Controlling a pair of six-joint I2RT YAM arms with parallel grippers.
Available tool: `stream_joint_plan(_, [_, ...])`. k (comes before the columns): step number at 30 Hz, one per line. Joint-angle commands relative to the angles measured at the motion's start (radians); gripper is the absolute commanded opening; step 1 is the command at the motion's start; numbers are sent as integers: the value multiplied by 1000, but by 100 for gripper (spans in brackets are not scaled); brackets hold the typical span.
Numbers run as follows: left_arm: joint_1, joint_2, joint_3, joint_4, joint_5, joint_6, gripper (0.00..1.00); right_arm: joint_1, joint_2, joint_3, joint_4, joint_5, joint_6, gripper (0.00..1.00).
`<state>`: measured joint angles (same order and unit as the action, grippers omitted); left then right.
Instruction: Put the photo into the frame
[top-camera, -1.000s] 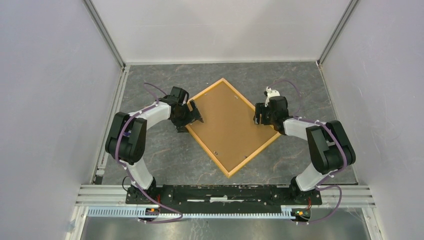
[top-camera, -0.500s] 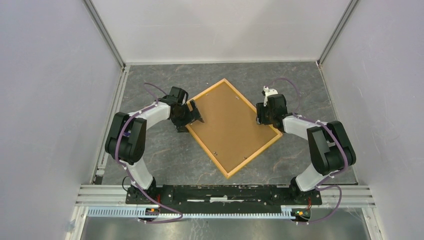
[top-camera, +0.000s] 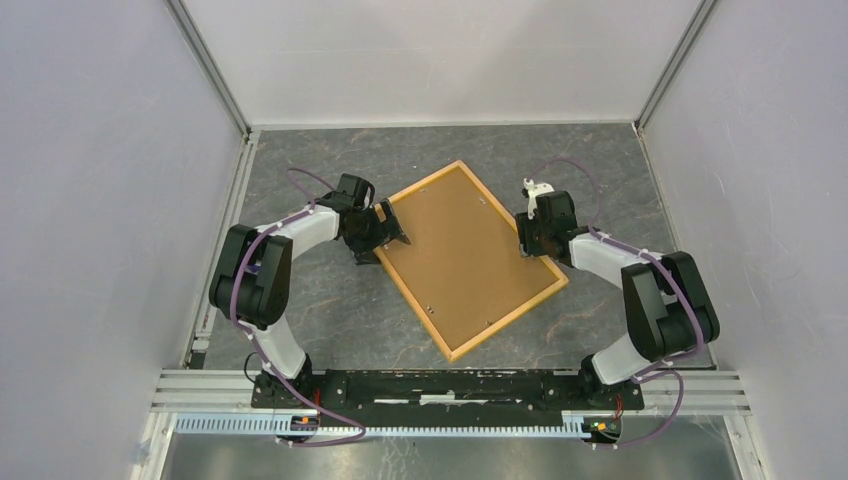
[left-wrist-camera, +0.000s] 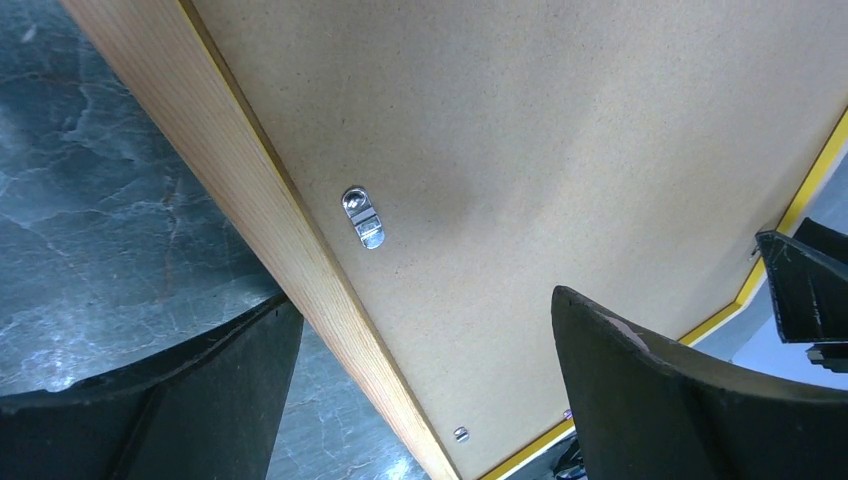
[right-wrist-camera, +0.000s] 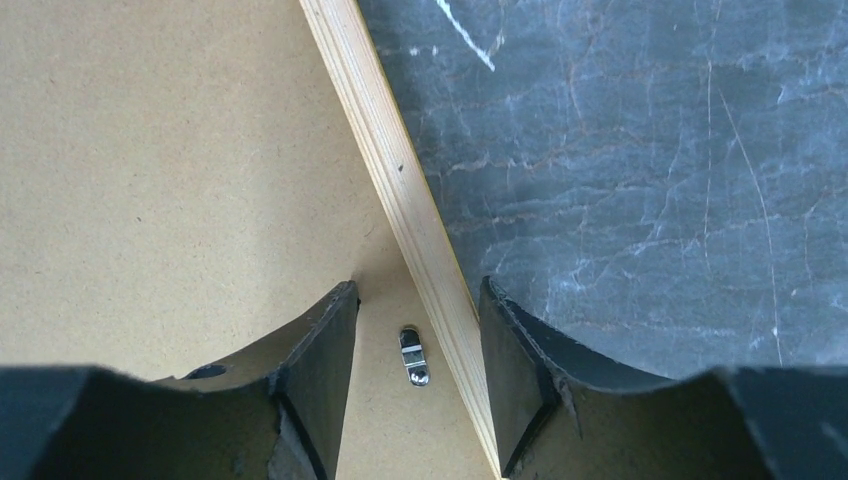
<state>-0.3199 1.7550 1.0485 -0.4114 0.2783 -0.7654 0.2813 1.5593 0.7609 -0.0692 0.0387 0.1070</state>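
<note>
New tilt of the frame (top-camera: 510, 318), backing board (top-camera: 465, 255) inside.

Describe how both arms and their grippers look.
The left arm and right arm have white links, bulky black joints and purple cables tied alongside. The left gripper and right gripper each carry two matte black tapered fingers.
</note>
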Motion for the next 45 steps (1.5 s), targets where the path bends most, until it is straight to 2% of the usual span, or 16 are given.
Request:
stream_joint_plan(1, [-14, -2, -18, 73, 58, -17, 99, 13, -24, -39, -145, -3, -46, 54])
stream_joint_plan(6, [-15, -5, -16, 72, 61, -15, 99, 9, -16, -53, -136, -26, -39, 54])
stream_joint_plan(13, [-13, -3, -12, 75, 63, -19, 100, 9, -60, -80, -157, 64, -36, 67])
stream_joint_plan(16, [-7, 0, -13, 74, 71, -19, 100, 5, -80, -93, -155, 47, -41, 69])
stream_joint_plan(26, [1, 1, -15, 79, 82, -24, 100, -24, -105, -138, -126, 36, -23, 57])
stream_joint_plan(32, [2, 1, -20, 86, 91, -28, 100, -26, -84, -140, -101, 38, -23, 45])
stream_joint_plan(35, [3, 6, -21, 87, 89, -28, 100, -26, -64, -139, -107, 25, -17, 32])
stream_joint_plan(45, [4, 17, -13, 89, 95, -28, 100, -26, -89, -192, -101, -36, 15, 28])
